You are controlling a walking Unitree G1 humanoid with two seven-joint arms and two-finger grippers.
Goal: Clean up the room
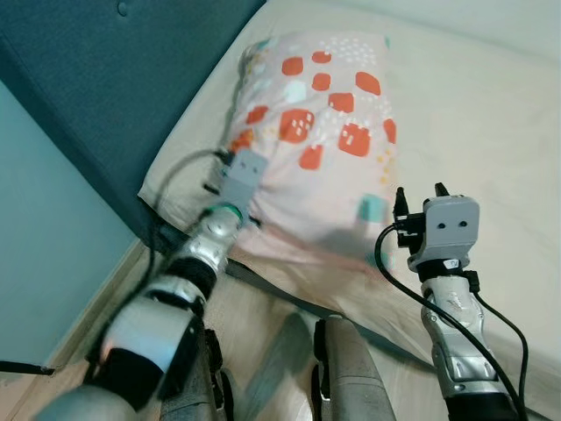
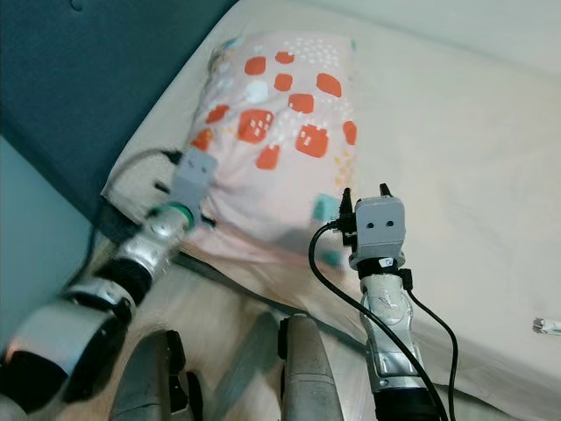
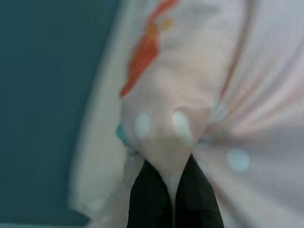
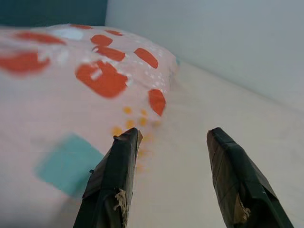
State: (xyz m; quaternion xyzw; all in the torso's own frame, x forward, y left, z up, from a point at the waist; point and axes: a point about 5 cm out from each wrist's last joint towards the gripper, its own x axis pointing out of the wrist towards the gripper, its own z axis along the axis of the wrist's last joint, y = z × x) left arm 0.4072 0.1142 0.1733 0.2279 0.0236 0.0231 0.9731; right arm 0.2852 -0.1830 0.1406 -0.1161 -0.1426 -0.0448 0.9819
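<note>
**A:** Head views first. Where are the pincers and the pillow?

**B:** My left pincer (image 1: 235, 168) is at the pillow (image 1: 329, 132), on its near left edge, next to the blue headboard (image 1: 114, 79). The pillow lies on the bed (image 1: 473, 105), ahead of both pincers. My right pincer (image 1: 421, 200) hangs just off the pillow's near right corner, over the sheet, touching nothing. My guess: left takes the edge so I can drag or square the pillow, right waits to take the other side.

**A:** Left wrist view?

**B:** Fingers (image 3: 149, 199) pressed together with a fold of pillow fabric (image 3: 166, 128) pinched between them. The cloth bunches up right at the tips, so the hold looks real. Headboard runs along one side of the fold.

**A:** Right wrist view?

**B:** Fingers (image 4: 111, 185) spread wide, nothing between them. The pillow sits beside one finger, bare sheet (image 4: 190, 142) lies in the gap and beyond.

**A:** Any labels or writing?

**B:** None readable. The pillow has only a print: orange blocks, teal squares, small dots. There's a small white item (image 2: 547, 325) on the bed well off to my right, too small to identify.
</note>
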